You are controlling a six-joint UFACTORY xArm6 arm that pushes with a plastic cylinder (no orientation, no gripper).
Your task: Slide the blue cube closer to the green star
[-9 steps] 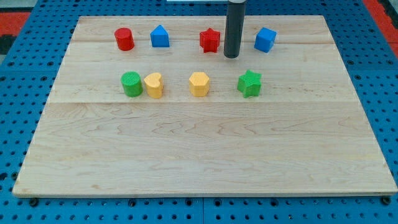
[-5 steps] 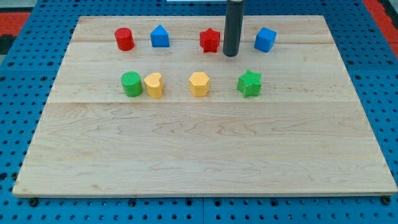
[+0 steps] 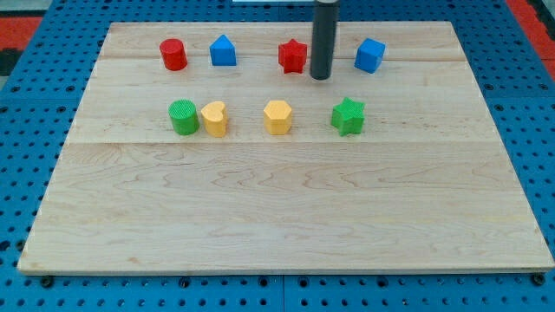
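The blue cube (image 3: 369, 55) sits near the view's top right of the wooden board. The green star (image 3: 348, 116) lies below it, slightly to the left, with a gap between them. My tip (image 3: 321, 77) is the lower end of the dark rod, standing between the red star (image 3: 293, 56) and the blue cube. It is left of the cube and above the green star, touching neither.
A red cylinder (image 3: 173, 55) and a blue house-shaped block (image 3: 223, 51) stand at the top left. A green cylinder (image 3: 183, 117), a yellow heart-like block (image 3: 214, 119) and a yellow hexagon (image 3: 277, 117) form a middle row. The board (image 3: 277, 217) lies on a blue pegboard.
My tip has hardly moved. No block has moved.
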